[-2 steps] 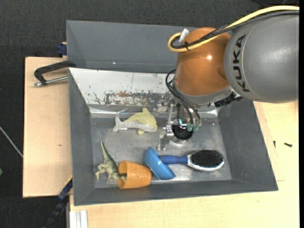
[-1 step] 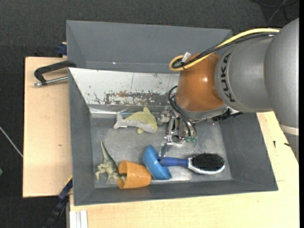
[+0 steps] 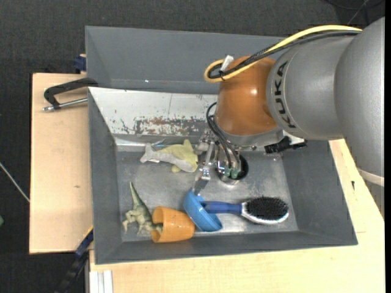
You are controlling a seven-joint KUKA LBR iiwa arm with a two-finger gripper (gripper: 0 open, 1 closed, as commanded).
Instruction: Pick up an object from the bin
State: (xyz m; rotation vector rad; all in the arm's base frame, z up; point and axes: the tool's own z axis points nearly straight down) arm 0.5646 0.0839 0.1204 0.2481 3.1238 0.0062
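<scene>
The hand (image 3: 215, 166) hangs low over the middle of the bin (image 3: 102, 182); whether it is wide or narrow cannot be told. Just to its left a pale yellow soft toy (image 3: 171, 155) lies lengthwise along the back wall. In front, a blue scoop (image 3: 198, 213) meets the handle of a brush (image 3: 264, 210), which lies left to right with its black bristle head to the right. An orange cup (image 3: 174, 224) and a green dinosaur (image 3: 139, 215) lie in the front left corner. The metal is scuffed, and the floor (image 3: 36, 17) is dark.
</scene>
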